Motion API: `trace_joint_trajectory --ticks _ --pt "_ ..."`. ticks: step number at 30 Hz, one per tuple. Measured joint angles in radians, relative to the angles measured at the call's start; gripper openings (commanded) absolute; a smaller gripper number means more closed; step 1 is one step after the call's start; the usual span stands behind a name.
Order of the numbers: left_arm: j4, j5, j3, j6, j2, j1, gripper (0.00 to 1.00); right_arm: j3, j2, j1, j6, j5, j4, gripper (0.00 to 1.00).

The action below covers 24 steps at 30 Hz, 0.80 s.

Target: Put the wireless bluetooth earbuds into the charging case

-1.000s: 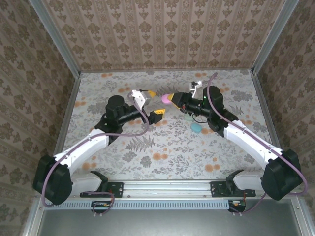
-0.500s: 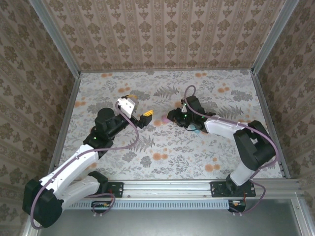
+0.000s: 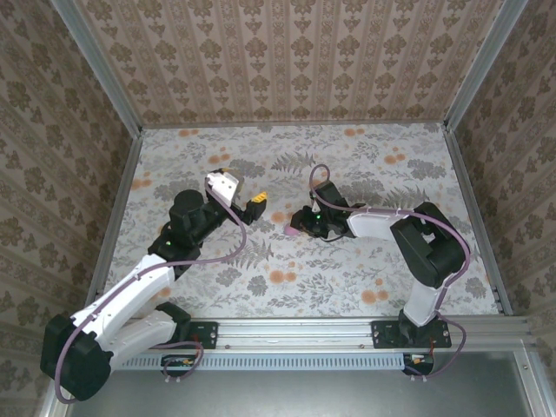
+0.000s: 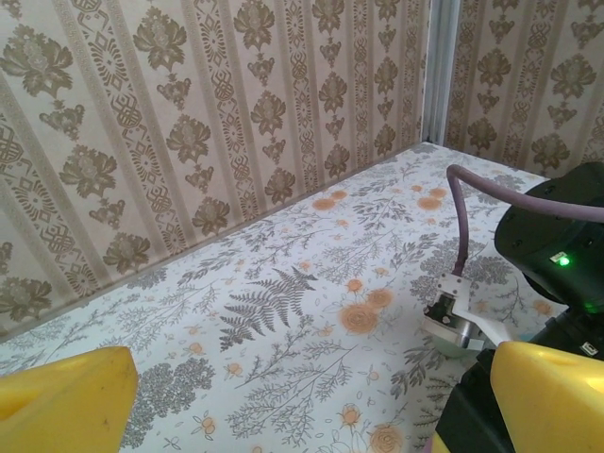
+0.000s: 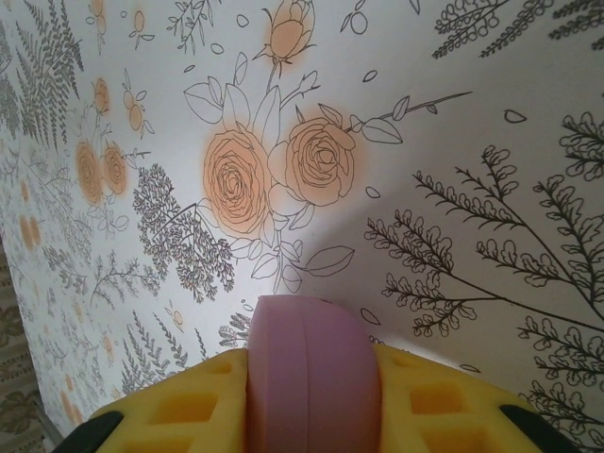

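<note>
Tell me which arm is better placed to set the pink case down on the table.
Right, probably: the right gripper is shut on the pink charging case, close above the table, while the left gripper stands open and empty.

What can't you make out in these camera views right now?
- Right wrist view: pink case cut off by the bottom edge, its sides covered by the right fingers; open or closed, unclear.
- Left wrist view: left fingers cropped by the bottom edge.
- Left wrist view: greyish rounded thing partly behind the right arm; cannot identify.
</note>
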Motion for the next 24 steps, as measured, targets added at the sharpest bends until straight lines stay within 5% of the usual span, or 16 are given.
trace_joint_trajectory --ticks 5,14,20,24 --pt "-0.002 -0.020 0.000 0.000 0.011 0.000 0.97 -0.005 -0.015 -0.001 -0.034 0.020 -0.040 0.50" --pt "-0.003 -0.066 0.000 -0.001 0.027 0.009 1.00 -0.013 -0.180 -0.016 -0.113 0.164 -0.257 0.60" --pt "-0.032 -0.169 0.001 -0.028 0.064 0.129 1.00 0.005 -0.496 -0.034 -0.272 0.565 -0.433 0.78" --pt "-0.097 -0.272 0.004 -0.081 0.150 0.314 1.00 -0.133 -0.696 -0.137 -0.492 0.827 -0.258 0.86"
